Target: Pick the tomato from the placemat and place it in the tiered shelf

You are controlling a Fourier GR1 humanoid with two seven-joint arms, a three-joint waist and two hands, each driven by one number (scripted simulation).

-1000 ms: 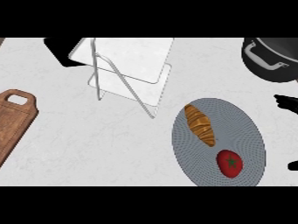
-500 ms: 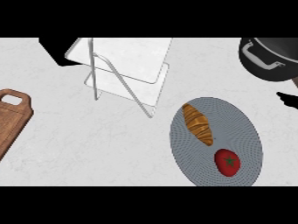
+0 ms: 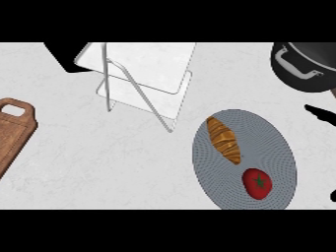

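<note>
Red round tomato [image 3: 257, 182] on grey oval woven placemat [image 3: 272, 147] beside golden croissant [image 3: 224, 139], white wire tiered shelf [image 3: 145, 74] well apart on pale marble desk [image 3: 90, 157], right hand [image 3: 330, 118] at right edge, fingers spread, touching nothing, no writing legible

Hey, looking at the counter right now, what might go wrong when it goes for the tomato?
The croissant lies close beside the tomato on the placemat, so the right hand may nudge it while grasping. The tiered shelf sits across the croissant from the tomato, so the carry could brush it. The pot stands near the hand's side.
</note>
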